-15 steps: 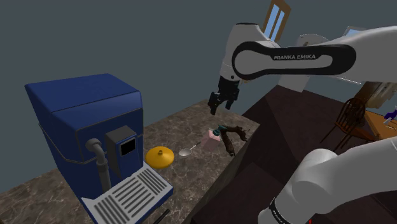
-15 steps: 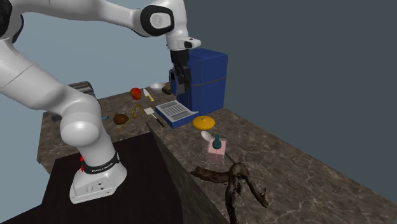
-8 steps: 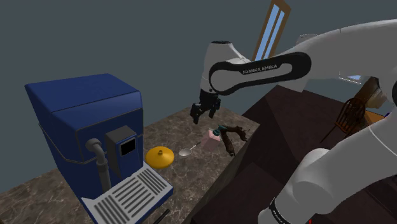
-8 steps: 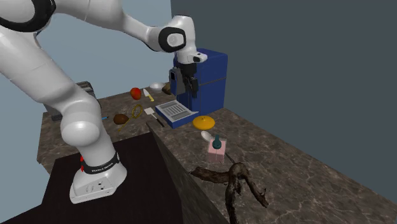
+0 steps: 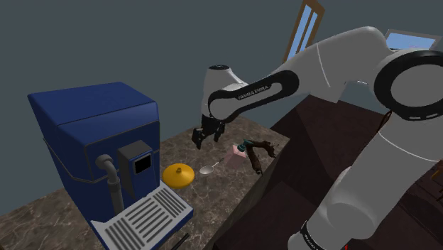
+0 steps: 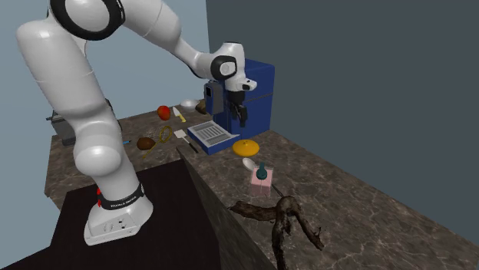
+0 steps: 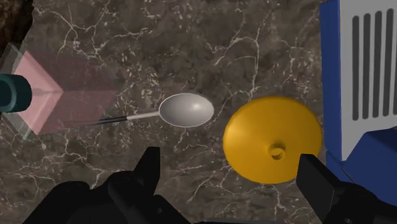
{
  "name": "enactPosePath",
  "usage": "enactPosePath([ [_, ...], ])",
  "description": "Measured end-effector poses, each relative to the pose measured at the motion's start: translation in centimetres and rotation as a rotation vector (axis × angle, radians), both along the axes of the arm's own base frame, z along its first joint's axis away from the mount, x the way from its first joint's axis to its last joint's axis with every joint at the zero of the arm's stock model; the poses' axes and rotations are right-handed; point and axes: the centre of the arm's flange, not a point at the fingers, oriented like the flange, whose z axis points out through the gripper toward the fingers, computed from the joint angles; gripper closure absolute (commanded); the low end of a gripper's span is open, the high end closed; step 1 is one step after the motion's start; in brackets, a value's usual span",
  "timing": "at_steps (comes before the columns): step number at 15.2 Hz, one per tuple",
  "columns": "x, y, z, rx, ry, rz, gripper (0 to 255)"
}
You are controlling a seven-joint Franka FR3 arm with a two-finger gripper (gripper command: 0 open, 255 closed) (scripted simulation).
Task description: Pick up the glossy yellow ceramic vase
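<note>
In the shoulder view's lower left, a blue machine stands on the marble counter, its ribbed tray nearest the camera. Just beyond the tray, left of centre, lies the yellow vase, low and disc-shaped, with a spoon near its right. Above them hangs the gripper, its fingers spread wide and grasping nothing. Farther right sit a pink box and a dark branch.

Fingers above yellow vase
</note>
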Motion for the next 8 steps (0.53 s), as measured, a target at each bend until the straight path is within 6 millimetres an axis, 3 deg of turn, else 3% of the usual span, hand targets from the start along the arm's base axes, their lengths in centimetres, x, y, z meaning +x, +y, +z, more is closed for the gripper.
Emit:
enactPosePath([
  [8, 5.6, 4.5, -7.6, 0.009, 0.010, 0.012, 0],
])
